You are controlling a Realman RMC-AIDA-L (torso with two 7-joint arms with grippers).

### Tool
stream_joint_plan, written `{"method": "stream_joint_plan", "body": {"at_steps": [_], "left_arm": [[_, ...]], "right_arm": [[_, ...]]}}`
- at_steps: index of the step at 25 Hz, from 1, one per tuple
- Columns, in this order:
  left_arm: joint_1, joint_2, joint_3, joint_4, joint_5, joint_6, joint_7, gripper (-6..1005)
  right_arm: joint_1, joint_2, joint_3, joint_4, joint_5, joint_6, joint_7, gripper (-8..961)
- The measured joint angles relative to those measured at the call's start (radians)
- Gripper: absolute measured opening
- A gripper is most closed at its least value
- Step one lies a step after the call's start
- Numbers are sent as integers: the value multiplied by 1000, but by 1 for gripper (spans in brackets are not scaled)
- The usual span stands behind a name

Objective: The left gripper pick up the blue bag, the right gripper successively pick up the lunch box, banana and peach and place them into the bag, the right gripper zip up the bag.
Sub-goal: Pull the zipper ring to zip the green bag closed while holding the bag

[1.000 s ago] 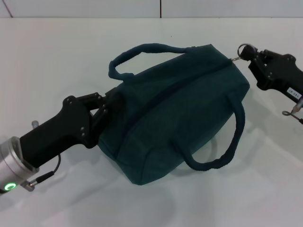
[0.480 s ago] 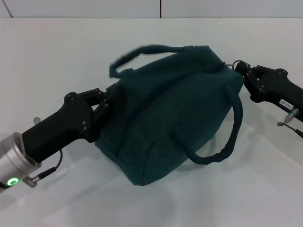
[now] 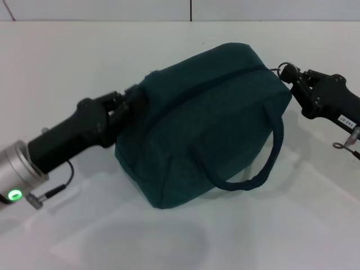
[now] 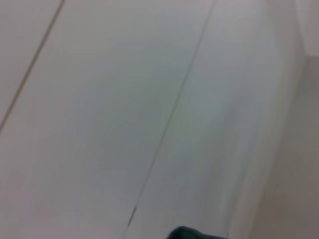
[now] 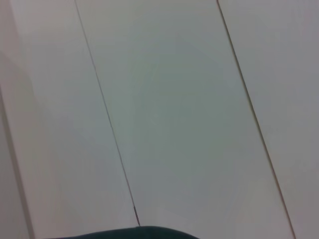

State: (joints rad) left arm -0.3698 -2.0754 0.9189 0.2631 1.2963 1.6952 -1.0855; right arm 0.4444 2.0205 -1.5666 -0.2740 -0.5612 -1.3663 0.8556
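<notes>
The blue bag (image 3: 208, 126) lies on its side in the middle of the head view, its zipper line shut along the top and one loop handle (image 3: 264, 169) hanging at the front. My left gripper (image 3: 128, 104) is shut on the bag's left end. At the bag's right end my right gripper (image 3: 288, 73) is shut on the zipper's metal ring pull (image 3: 279, 69). A sliver of the bag (image 4: 192, 233) shows in the left wrist view, and the bag (image 5: 129, 233) edges into the right wrist view too. The lunch box, banana and peach are out of view.
A white table (image 3: 67, 62) surrounds the bag, with a white wall (image 3: 112, 8) at the back. A thin cable (image 3: 344, 142) dangles under the right arm. Both wrist views show mostly white wall panels.
The bag has rolled and turned, and its far handle has dropped out of sight. The right gripper moved in slightly with the pull. The left gripper shifted right and forward with the bag's end.
</notes>
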Motion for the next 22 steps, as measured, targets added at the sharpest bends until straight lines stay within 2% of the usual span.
{"method": "stream_joint_plan", "body": {"at_steps": [3, 5, 8, 11, 15, 18, 22], "left_arm": [[-1, 3, -1, 61, -2, -28, -81, 54], [-1, 2, -5, 86, -4, -33, -100, 115], [-8, 3, -25, 202, -4, -50, -171, 206], [-38, 23, -23, 269, 20, -81, -246, 402], [-130, 57, -19, 356, 175, -137, -472, 421], [-251, 78, -16, 397, 383, -134, -663, 448], [-342, 77, -15, 431, 537, -125, -797, 520]], "right_arm": [[3, -1, 0, 5, 0, 2, -4, 42], [6, -2, 0, 9, 0, 5, -7, 42], [6, -2, 1, 9, 0, 6, -9, 43], [-1, -2, 4, 6, 1, 1, -10, 43], [-3, -3, 5, 11, 2, -5, -10, 44], [-5, -2, 5, 11, 2, -9, -10, 44], [-6, -1, 5, 9, 3, -21, -10, 45]]}}
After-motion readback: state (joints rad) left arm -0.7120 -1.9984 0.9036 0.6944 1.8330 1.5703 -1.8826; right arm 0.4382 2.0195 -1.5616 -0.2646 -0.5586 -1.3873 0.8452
